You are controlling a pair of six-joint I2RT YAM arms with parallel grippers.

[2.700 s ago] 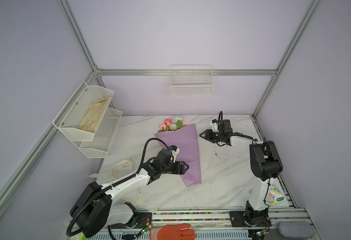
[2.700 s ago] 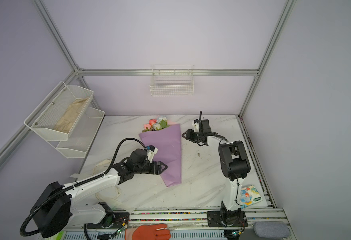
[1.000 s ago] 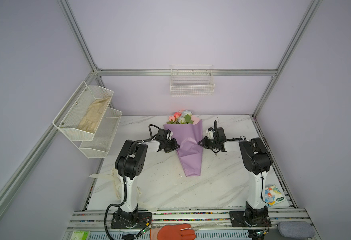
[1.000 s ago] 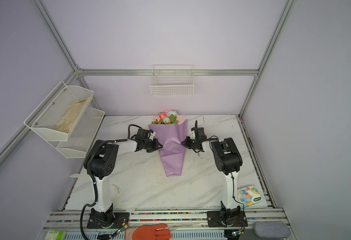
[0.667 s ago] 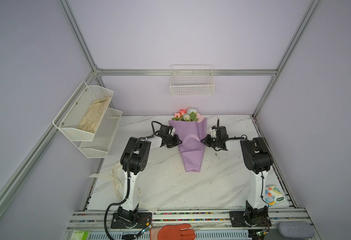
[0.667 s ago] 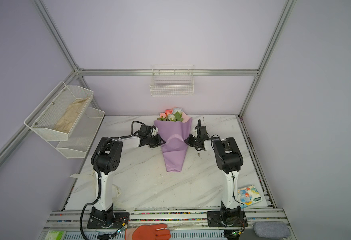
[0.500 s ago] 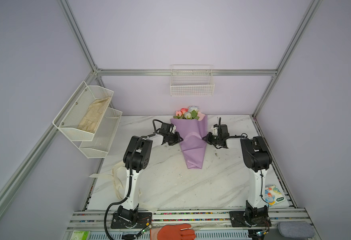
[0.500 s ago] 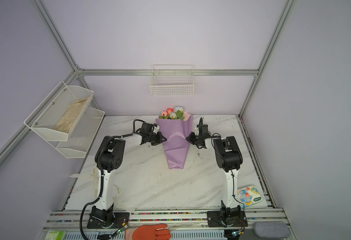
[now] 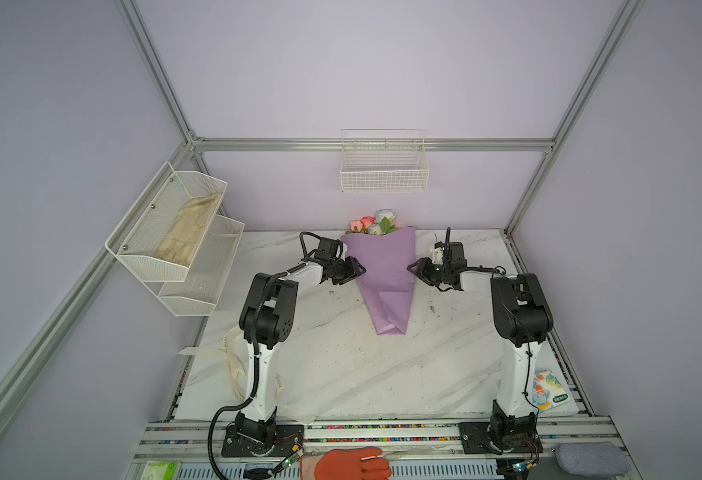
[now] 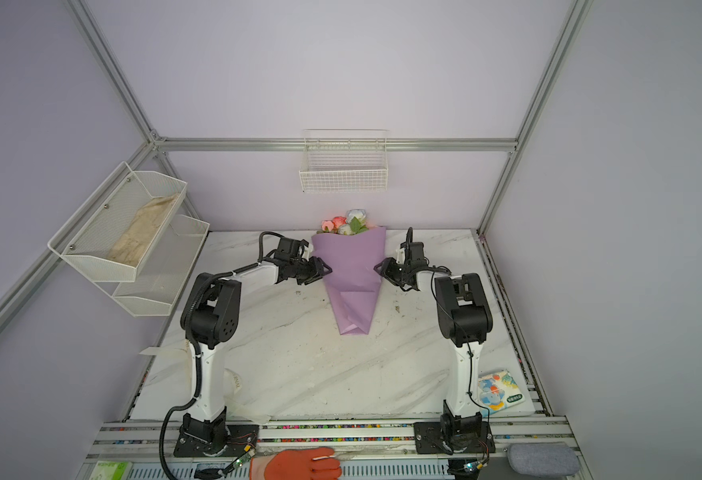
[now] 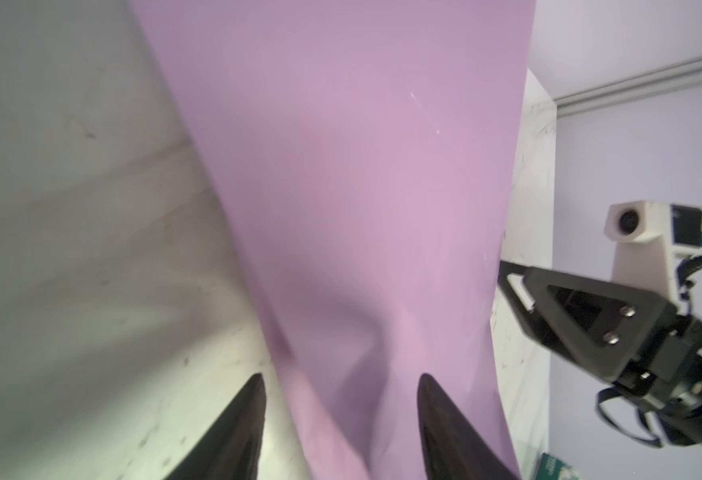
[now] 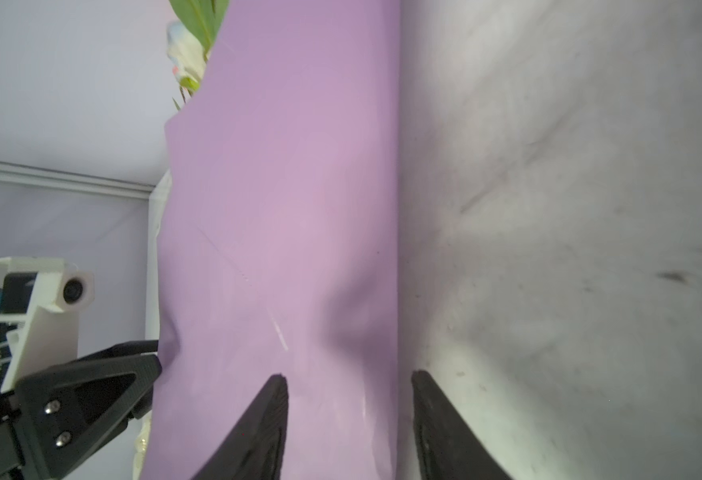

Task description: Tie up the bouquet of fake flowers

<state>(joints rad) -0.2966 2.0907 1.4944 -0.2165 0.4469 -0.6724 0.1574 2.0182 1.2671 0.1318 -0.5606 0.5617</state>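
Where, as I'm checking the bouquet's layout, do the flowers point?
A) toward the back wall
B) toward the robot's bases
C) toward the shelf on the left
A: in both top views the flowers poke out of the bouquet's wide end beside the back wall, while its narrow folded end faces the front.

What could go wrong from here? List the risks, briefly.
1. The left gripper and right gripper stand open at the bouquet's sides, so nothing pinches its lilac wrap; it may spring apart.
2. The cream ribbon lies by the left arm's base at the table edge, far from the bouquet; fetching it leaves the wrap unheld.
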